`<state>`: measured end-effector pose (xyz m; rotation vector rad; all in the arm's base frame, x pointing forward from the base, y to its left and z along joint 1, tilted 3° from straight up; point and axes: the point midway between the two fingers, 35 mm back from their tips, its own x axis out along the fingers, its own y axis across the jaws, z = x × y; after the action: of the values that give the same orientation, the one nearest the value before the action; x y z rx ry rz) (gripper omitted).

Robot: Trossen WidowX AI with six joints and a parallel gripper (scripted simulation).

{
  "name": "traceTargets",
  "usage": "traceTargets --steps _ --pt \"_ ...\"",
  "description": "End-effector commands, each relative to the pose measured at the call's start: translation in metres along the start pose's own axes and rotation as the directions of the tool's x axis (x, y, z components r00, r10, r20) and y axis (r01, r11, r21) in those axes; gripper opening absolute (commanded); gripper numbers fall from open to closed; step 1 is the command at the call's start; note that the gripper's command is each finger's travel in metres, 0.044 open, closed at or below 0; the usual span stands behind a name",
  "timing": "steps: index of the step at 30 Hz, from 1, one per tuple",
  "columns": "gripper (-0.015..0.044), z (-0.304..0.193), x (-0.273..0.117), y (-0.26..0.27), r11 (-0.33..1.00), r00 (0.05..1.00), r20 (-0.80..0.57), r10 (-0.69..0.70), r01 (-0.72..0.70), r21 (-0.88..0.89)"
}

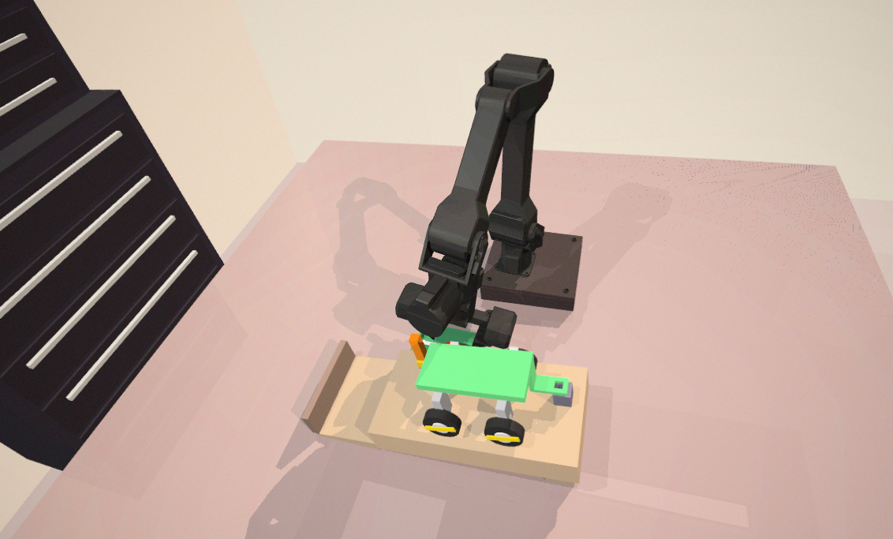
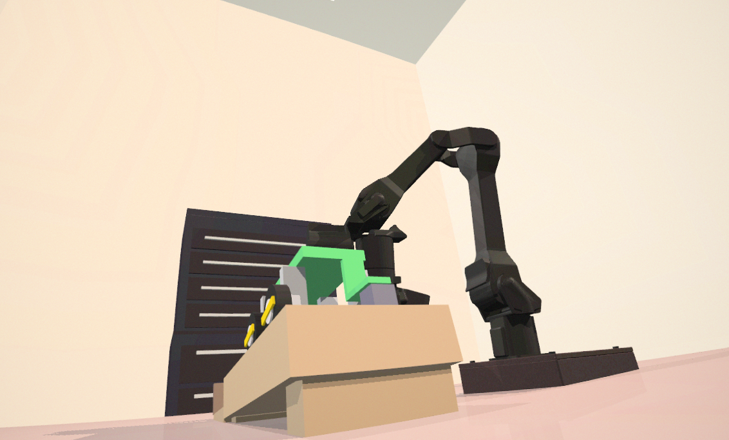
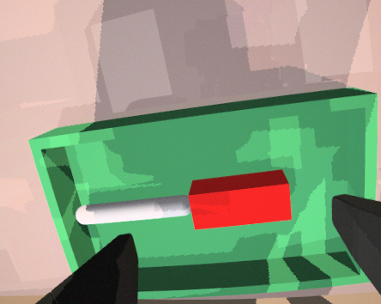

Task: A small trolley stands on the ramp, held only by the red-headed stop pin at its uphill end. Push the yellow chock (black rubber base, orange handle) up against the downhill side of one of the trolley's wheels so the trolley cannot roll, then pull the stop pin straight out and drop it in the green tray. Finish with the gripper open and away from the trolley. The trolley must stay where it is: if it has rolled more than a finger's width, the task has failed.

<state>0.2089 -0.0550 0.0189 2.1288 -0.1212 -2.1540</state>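
Observation:
My gripper [image 3: 235, 228] is open, its fingers wide apart above the green tray [image 3: 211, 142] [image 1: 454, 335]. The red-headed stop pin [image 3: 241, 207] [image 1: 448, 343] lies flat in the tray, its shaft pointing left in the wrist view, clear of both fingers. The green trolley [image 1: 474, 372] [image 2: 351, 271] stands on the ramp [image 1: 539, 451] [image 2: 371, 333], its tongue over a grey block [image 1: 562, 398] and the tongue's hole empty. The chock's orange handle [image 1: 416, 346] stands upright at the trolley's far downhill corner. Its base and any wheel contact are mostly hidden.
A brown end board [image 1: 329, 382] crosses the ramp's low end. The arm's dark base [image 1: 539, 290] [image 2: 537, 376] is behind the ramp in the top view. A dark drawer cabinet [image 1: 105, 243] [image 2: 230, 277] stands beyond the low end. The trolley stands close beside the tray.

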Motion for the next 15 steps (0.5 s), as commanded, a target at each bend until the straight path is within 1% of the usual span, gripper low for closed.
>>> traceTargets --steps 1,8,12,15 --pt "0.034 0.0 -0.001 0.0 1.0 1.0 -0.001 0.0 0.0 0.0" --pt "0.034 0.003 -0.024 0.003 1.0 1.0 0.004 0.002 -0.002 0.001" --pt "0.044 0.004 -0.034 0.004 1.0 1.0 0.004 0.002 -0.002 0.001" --pt "0.044 0.004 -0.041 0.005 1.0 1.0 0.004 0.002 -0.002 0.001"
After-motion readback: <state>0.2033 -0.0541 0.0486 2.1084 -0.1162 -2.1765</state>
